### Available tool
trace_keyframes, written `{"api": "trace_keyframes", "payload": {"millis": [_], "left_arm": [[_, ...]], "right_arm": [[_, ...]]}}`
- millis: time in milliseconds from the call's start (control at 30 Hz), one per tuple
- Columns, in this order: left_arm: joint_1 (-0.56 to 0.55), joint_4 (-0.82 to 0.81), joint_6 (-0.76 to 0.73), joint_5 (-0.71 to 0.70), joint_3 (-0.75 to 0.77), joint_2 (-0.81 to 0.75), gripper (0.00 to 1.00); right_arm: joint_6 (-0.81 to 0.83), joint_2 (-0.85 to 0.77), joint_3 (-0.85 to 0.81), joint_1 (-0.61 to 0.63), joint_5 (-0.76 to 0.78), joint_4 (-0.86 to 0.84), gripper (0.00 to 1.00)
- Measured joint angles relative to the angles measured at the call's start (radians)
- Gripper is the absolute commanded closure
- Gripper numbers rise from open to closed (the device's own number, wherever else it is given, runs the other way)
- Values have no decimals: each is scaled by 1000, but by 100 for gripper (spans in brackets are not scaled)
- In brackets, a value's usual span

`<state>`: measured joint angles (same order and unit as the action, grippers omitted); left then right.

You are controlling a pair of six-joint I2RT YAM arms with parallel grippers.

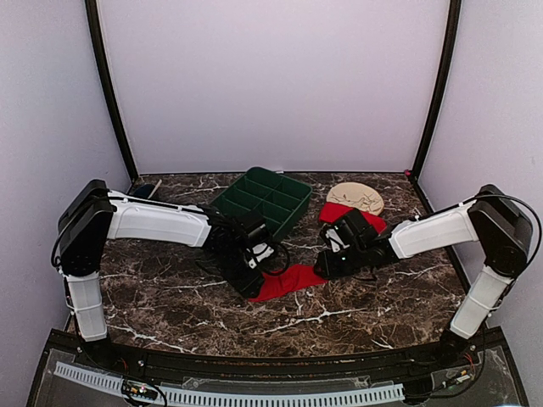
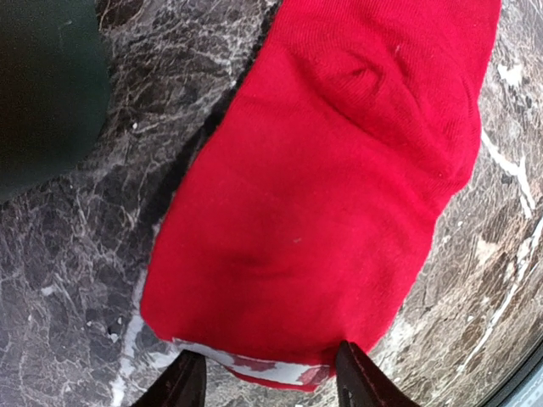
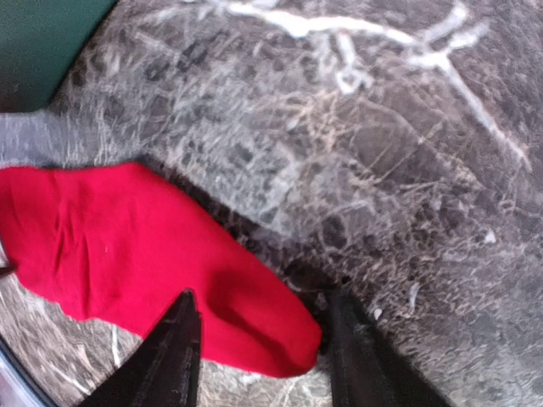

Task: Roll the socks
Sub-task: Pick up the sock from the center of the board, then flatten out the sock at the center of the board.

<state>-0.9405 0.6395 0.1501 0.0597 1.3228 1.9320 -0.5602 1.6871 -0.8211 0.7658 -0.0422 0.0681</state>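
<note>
Marble table under me, dark brown with white veins, that's the whole floor of play. Toward the back sits the green tray, divided into compartments. Just in front of it, between my two arms, one red sock lies flat on the stone, running left to right. The other red sock peeks out behind my right arm, beside a round beige disc at the back right.

Now the pincers! My left pincer is low at the sock's cuff end, fingers partly closed, the cuff edge lying between the tips. My right pincer is at the opposite end, parted, grasping nothing, with the rounded toe sitting between its fingers. Whether either tip touches the fabric, I cannot tell.

Smallest detail: a white-patterned band along the cuff.
</note>
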Motion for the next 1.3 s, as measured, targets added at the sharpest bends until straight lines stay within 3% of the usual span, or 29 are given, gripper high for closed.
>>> {"api": "trace_keyframes", "payload": {"millis": [267, 500, 967, 1300], "left_arm": [[0, -17, 0, 4, -8, 8, 46], [0, -25, 1, 8, -15, 13, 46], [0, -66, 35, 24, -25, 1, 40], [18, -140, 106, -5, -80, -242, 37]], "right_arm": [[-5, -2, 17, 0, -16, -19, 70], [3, -63, 27, 0, -10, 15, 100], [78, -212, -49, 0, 53, 117, 100], [210, -258, -186, 18, 68, 190, 100]]}}
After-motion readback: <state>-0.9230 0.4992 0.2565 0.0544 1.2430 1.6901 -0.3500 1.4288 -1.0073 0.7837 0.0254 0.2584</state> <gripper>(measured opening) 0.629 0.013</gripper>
